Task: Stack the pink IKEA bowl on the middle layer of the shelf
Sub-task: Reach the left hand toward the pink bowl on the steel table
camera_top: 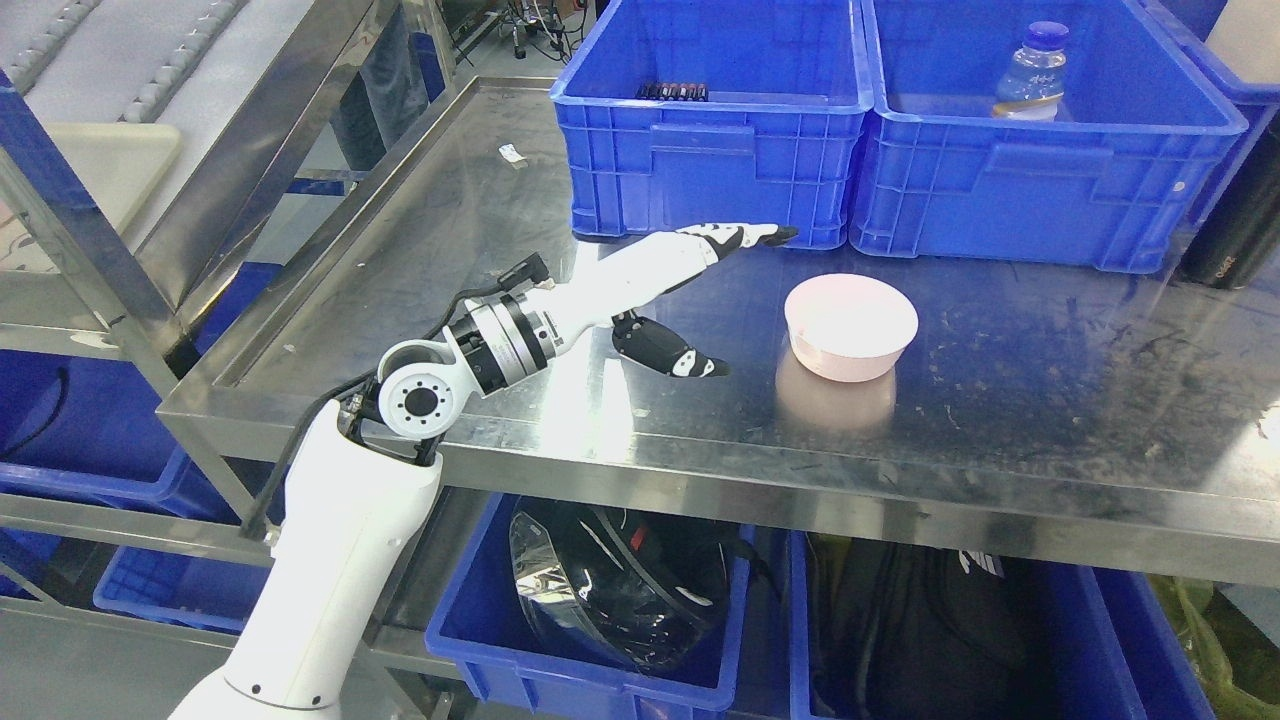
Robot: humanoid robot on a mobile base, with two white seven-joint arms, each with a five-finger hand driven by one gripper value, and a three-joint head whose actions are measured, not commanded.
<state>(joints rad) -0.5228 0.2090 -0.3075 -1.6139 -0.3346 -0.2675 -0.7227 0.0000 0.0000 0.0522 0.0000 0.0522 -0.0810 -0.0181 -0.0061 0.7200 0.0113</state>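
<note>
Steel shelf carries an empty pink bowl, a bottle in one blue bin; left hand spread open, empty, beside the bowl.

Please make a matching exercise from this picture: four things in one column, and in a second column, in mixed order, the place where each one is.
Things:
1. pink bowl
2. water bottle
3. left hand
4. black helmet

Places:
A. in a blue crate under the steel shelf
B. open, over the shelf, left of the bowl, apart from it
C. standing in the right blue crate at the back
D. on the bare steel shelf, in front of the crates

Pairs: 1-D, 2-C, 3-B, 4-A
</note>
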